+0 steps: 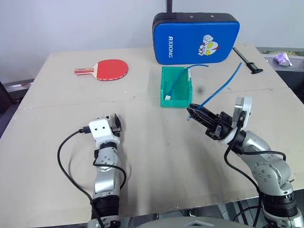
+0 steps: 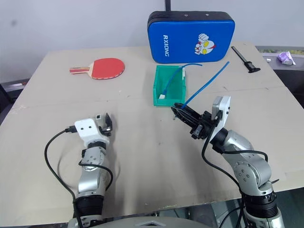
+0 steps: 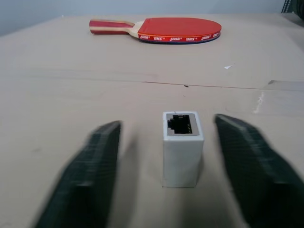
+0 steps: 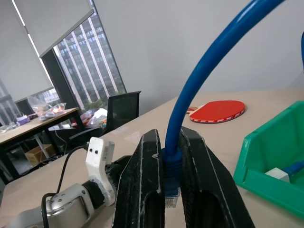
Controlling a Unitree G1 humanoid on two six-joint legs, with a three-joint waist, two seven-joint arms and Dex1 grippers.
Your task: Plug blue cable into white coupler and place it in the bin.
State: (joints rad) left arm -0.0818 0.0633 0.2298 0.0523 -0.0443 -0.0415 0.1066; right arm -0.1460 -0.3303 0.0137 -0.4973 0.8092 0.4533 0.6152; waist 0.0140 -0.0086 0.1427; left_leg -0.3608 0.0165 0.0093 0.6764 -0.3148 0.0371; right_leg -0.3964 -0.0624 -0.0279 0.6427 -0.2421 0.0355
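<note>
The white coupler (image 3: 183, 147) stands on the table with its dark socket facing up. That gripper is open, and its black fingers (image 3: 95, 166) flank the coupler with a gap on each side. It rests low on the table's left half (image 1: 116, 124). My right gripper (image 1: 192, 113) is raised at the right, shut on the blue cable (image 1: 221, 85) just behind its clear plug (image 4: 171, 198). The cable arcs up and away to the right. The green bin (image 1: 164, 88) stands a little beyond the right gripper.
Inside the bin lies another blue cord (image 1: 179, 78) with a white end piece. A red paddle (image 1: 110, 69) lies at the back left. A blue padded case (image 1: 194, 37) stands behind the bin, with a black tool (image 1: 248, 60) to its right.
</note>
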